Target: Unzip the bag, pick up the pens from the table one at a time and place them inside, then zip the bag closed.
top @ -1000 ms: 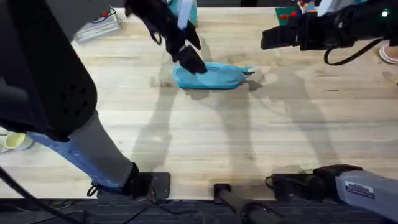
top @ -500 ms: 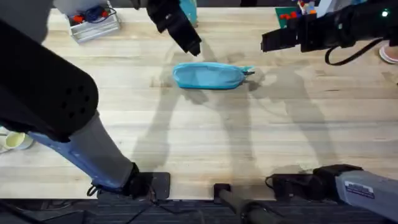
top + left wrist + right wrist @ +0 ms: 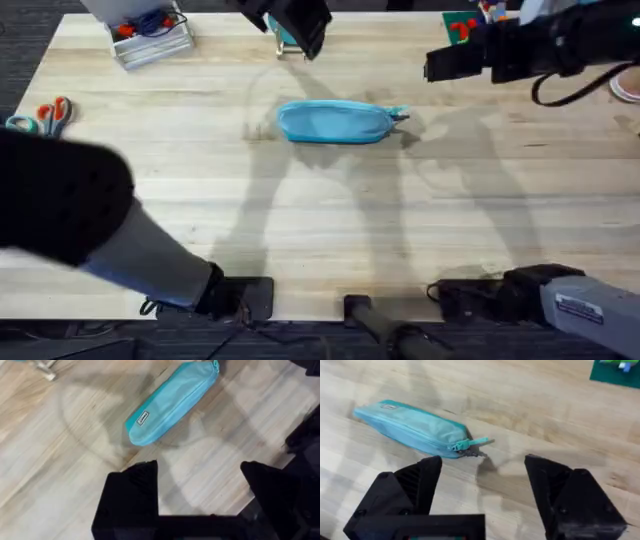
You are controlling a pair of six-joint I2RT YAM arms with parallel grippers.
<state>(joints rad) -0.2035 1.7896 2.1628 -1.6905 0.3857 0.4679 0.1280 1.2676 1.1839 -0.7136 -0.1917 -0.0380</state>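
We see the bag lying flat on the table, in the far half and roughly midway between the left and right edges, with its long side parallel to the far edge. Its zipper looks closed along the whole length, and the pull tab sticks out at the end that points toward the right edge. No pens lie on the bare wood around it, so we judge that they are probably already inside and the task is close to its end. Our left hand hangs above the table near the far edge, apart from the bag, with its two fingers spread wide and nothing between them. Our right hand is held near the far right part of the table, also clear of the bag, its fingers open and empty, and it faces the pull tab end. This placing seems sensible to us, because the tab is the part to pull if the zipper is not fully shut. A pair of scissors rests near the left edge, and a clear box stands at the far left corner; both are well apart from the bag.
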